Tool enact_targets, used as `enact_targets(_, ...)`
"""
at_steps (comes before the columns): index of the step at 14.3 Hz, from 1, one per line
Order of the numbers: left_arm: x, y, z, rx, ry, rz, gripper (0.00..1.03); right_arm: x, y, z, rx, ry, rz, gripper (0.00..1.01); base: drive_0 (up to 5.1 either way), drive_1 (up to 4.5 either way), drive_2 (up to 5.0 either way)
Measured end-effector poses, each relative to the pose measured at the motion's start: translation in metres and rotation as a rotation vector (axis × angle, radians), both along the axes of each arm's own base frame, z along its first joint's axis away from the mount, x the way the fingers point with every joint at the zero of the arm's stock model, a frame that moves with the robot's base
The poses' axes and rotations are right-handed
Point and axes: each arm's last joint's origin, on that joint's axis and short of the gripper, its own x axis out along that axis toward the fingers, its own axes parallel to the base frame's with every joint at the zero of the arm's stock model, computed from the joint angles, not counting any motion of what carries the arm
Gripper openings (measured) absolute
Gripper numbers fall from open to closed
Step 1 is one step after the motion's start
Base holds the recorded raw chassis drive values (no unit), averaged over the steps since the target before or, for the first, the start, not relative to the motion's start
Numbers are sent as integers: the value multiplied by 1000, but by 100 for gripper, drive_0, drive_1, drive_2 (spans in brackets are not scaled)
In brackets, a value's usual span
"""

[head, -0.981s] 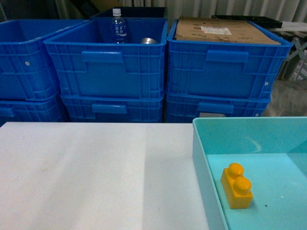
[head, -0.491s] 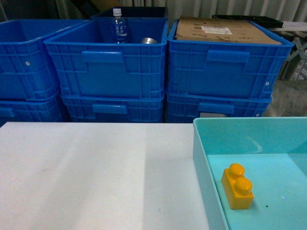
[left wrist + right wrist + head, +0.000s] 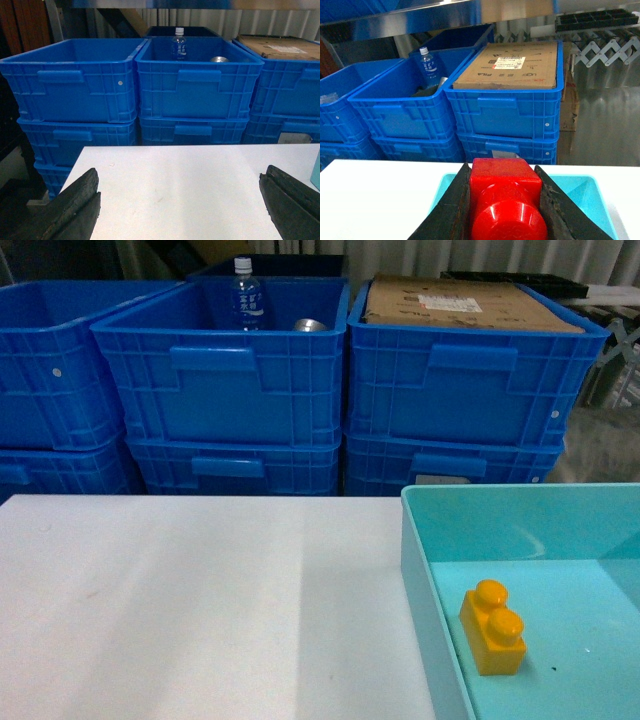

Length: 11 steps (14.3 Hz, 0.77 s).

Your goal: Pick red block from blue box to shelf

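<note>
Counts, all views combined:
- Small red plastic studded brick (image 3: 504, 200): 1.
- Yellow-orange two-stud plastic brick (image 3: 493, 629): 1.
- Pale turquoise smooth-walled box (image 3: 428, 570): 1.
- Dark blue ribbed plastic crates with handles (image 3: 197, 82): at least 7 visible, stacked; more partly hidden.
- Clear plastic water bottle (image 3: 246, 294): 1.
- Flat brown cardboard carton (image 3: 514, 65): 1.
- White flat-topped table (image 3: 200, 600): 1.

red block (image 3: 505, 200), turquoise box (image 3: 440, 570)

Across the head views, the blue box (image 3: 436, 570) and the yellow-orange brick (image 3: 493, 628) within it show only a marginal apparent shift against the bench (image 3: 200, 600) edge; nothing else moved.
</note>
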Motion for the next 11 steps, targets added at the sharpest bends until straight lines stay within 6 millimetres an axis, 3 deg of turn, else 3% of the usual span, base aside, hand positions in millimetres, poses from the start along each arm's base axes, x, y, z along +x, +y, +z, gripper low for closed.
enact_targets(2, 0, 0, 0, 0, 0, 0, 98, -3, 0, 0, 1, 1, 9, 27, 0, 0, 0)
enact_targets(7, 0, 0, 0, 0, 0, 0, 98, -6, 23, -3, -10, 0, 65, 27, 0, 0, 0)
enact_targets(11, 0, 0, 0, 0, 0, 0, 98, -4, 25, -5, -15, 14, 24, 27, 0, 0, 0)
